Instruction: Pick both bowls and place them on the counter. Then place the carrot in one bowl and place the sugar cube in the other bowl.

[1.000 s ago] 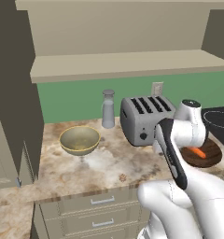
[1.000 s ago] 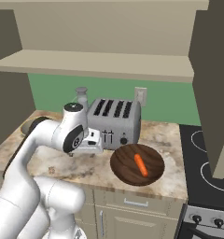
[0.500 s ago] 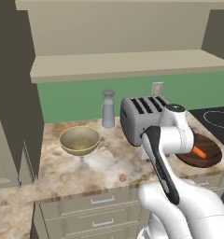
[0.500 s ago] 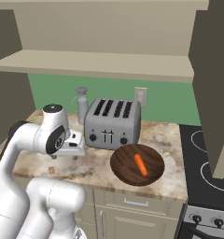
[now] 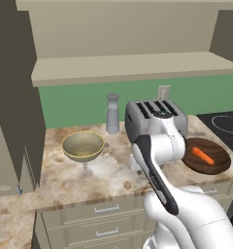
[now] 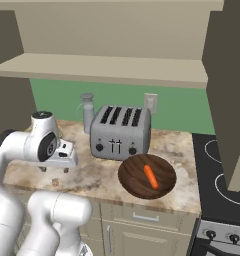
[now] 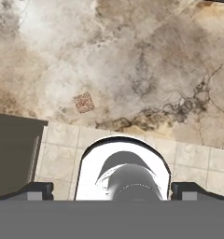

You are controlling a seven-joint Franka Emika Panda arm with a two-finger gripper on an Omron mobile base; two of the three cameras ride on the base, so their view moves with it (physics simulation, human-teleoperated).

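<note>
The carrot [image 5: 203,155] [image 6: 150,176] lies in the dark brown wooden bowl [image 5: 216,163] [image 6: 134,178], which rests on the counter [image 5: 65,180] [image 6: 97,172] right of the toaster. On the counter's left part stands the beige-olive bowl [image 5: 83,145], upright. The sugar cube [image 5: 127,185] [image 6: 55,183] [image 7: 84,102] lies bare on the stone near the front edge. My gripper [image 6: 54,169] hangs open just above the counter, pointing down, a little in front of the cube. Its fingertips [image 7: 37,189] are wide apart with nothing between them.
A silver toaster [image 5: 155,119] [image 6: 120,132] stands at the back, with a grey shaker [image 5: 112,113] [image 6: 87,112] to its left. A stove [image 6: 224,175] adjoins the counter on the right. A wall shelf [image 5: 128,65] runs overhead. Drawers [image 5: 106,210] sit below the edge.
The arm has swung left from in front of the toaster's left end to above the counter near the sugar cube. The jaws stayed open. The carrot and both bowls have not moved.
</note>
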